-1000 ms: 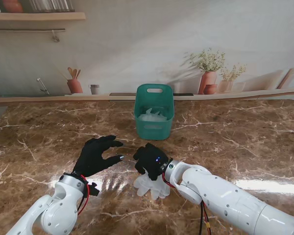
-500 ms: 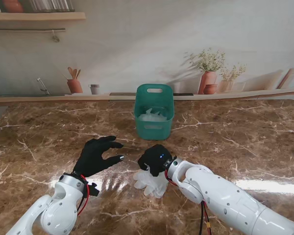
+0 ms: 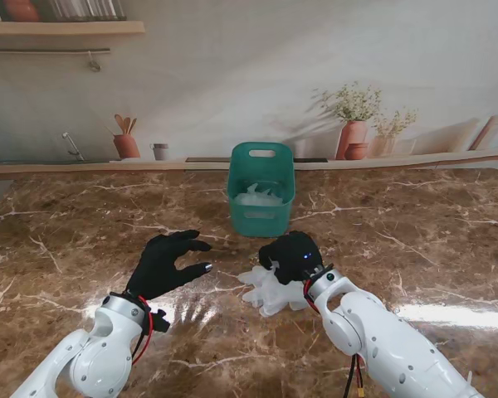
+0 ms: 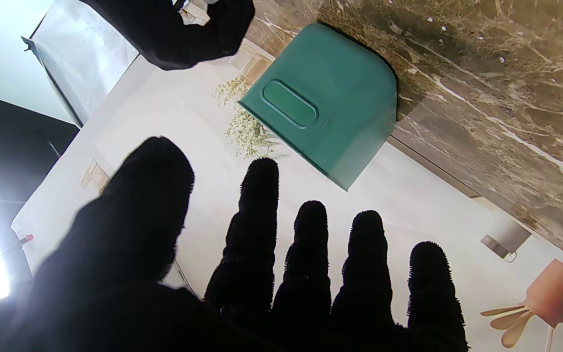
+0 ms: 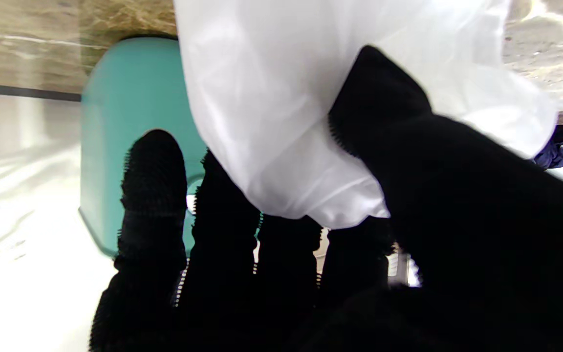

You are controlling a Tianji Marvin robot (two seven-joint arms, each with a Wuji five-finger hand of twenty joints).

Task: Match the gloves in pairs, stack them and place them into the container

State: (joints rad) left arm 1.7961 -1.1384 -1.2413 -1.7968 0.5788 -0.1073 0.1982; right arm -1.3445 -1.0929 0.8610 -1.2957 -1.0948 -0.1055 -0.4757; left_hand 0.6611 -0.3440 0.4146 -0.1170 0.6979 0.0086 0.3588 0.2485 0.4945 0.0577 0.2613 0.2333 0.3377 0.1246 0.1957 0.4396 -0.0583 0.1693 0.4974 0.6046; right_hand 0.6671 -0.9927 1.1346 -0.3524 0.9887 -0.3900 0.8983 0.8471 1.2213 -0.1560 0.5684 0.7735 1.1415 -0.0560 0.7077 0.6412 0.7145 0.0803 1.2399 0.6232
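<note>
A stack of translucent white gloves (image 3: 271,290) hangs from my right hand (image 3: 292,255), which is shut on its cuff end just nearer to me than the green container (image 3: 261,217). In the right wrist view the white gloves (image 5: 281,112) are pinched between thumb and fingers (image 5: 154,195), with the green container (image 5: 135,122) behind them. More white gloves (image 3: 259,197) lie inside the container. My left hand (image 3: 166,261) hovers open over the table, left of the gloves, fingers spread. The left wrist view shows the container (image 4: 325,102) ahead of the left fingers (image 4: 311,254).
The brown marble table (image 3: 415,240) stretches wide on both sides. A ledge at the back holds a pot of utensils (image 3: 126,141), a small cup (image 3: 159,151) and potted plants (image 3: 354,124).
My right hand closed on the white gloves and lifted them to the right and farther from me, toward the container. The left hand has stayed put.
</note>
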